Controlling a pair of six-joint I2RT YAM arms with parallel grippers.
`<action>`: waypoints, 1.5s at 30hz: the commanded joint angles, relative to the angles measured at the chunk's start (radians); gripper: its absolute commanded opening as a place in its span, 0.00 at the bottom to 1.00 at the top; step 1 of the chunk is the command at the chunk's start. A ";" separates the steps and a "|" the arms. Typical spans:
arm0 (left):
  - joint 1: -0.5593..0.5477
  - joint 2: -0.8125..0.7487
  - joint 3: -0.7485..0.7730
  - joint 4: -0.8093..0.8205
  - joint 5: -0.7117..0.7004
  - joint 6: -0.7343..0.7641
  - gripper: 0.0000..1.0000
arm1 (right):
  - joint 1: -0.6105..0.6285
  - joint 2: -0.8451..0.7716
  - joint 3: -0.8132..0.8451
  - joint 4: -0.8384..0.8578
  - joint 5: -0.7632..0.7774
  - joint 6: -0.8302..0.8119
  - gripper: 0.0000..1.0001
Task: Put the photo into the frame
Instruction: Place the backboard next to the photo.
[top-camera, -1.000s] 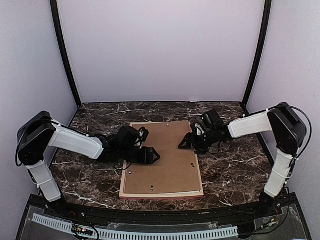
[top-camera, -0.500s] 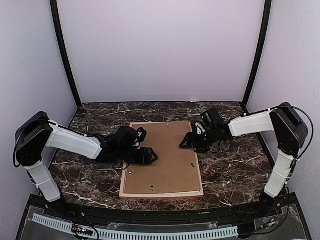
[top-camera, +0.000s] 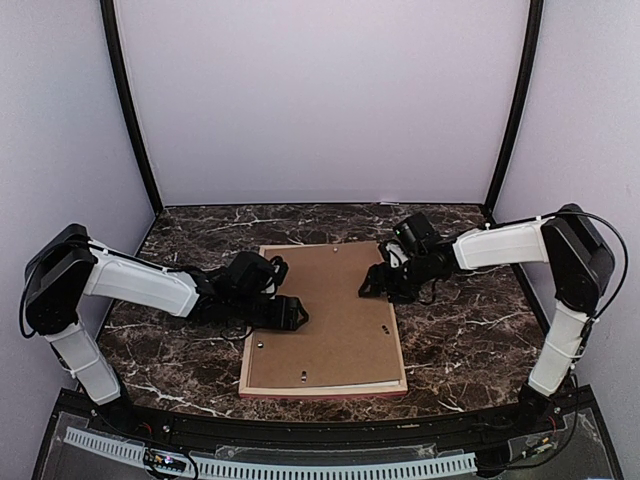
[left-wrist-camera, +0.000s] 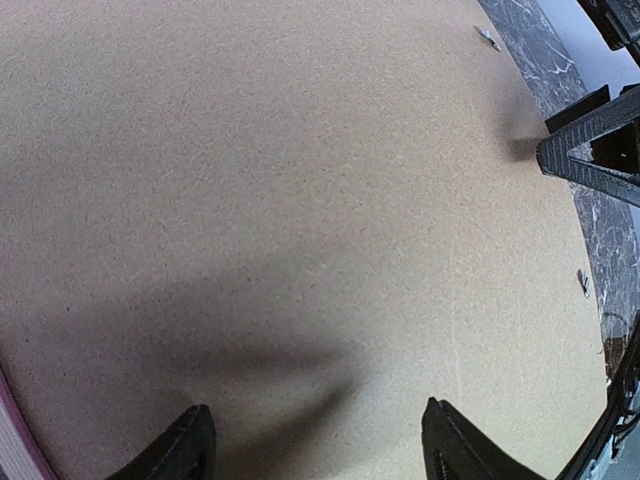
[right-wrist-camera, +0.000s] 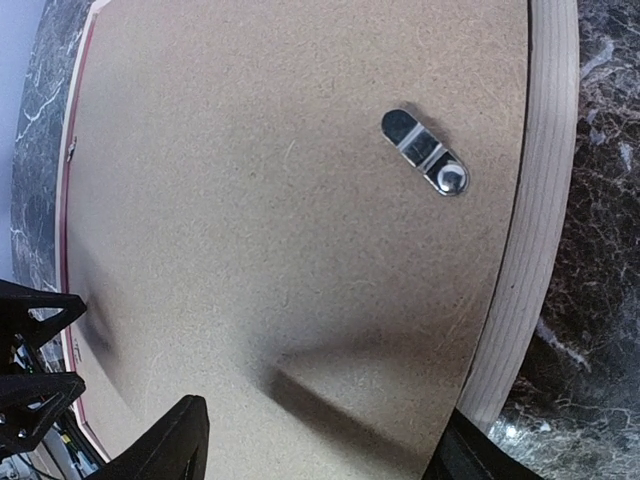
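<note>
1. Overhead, the frame (top-camera: 322, 391) lies face down mid-table (top-camera: 470, 330), its long axis running from near edge to far edge, with the brown hardboard backing (top-camera: 330, 320) on top. The left gripper (top-camera: 298, 315) reaches over the left long side. The right gripper (top-camera: 368, 288) reaches over the right side, nearer the far corner. Both are about equally close, jaws apart and empty. The photo shows nowhere; whether it lies beneath, I cannot tell.
2. Left wrist: fingers (left-wrist-camera: 188, 448) spread above the matte, fibrous backing, with a pink strip of frame at lower left.
3. Right wrist: fingers (right-wrist-camera: 172, 440) apart above the backing; a small metal turn clip (right-wrist-camera: 425, 152) sits just beside the pale, grained wood rim.
</note>
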 joint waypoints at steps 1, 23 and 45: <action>0.001 -0.044 0.011 -0.048 -0.020 0.021 0.74 | 0.014 -0.002 0.036 0.005 0.033 -0.024 0.72; 0.001 -0.032 0.058 -0.069 -0.039 0.085 0.74 | 0.048 0.034 0.104 -0.086 0.090 -0.070 0.72; 0.002 0.049 0.039 -0.058 -0.003 0.052 0.74 | 0.048 0.028 0.129 -0.138 0.120 -0.097 0.73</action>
